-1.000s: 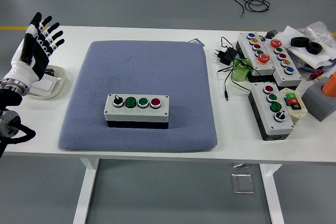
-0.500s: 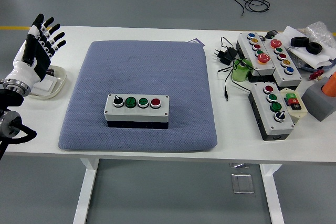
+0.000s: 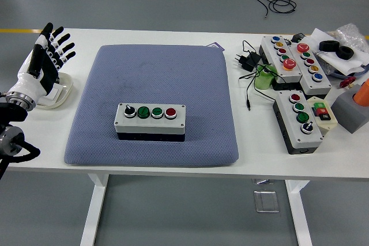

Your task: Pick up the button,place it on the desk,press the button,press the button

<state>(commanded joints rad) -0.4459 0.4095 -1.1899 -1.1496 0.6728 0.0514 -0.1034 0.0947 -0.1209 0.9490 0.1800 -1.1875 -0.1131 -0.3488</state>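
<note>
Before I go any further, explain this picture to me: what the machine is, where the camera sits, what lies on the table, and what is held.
This is a humanoid robot at a white table, seen from a camera high on the robot's side, looking forward and down. Its left hand, five fingers spread, hovers at the left edge over a small white dish and holds nothing. The right hand is out of view. On a blue-grey mat sits a button box with a black knob, two green buttons and a red one. At the right lie more button boxes, a black plug with its cable and other clutter.
</note>
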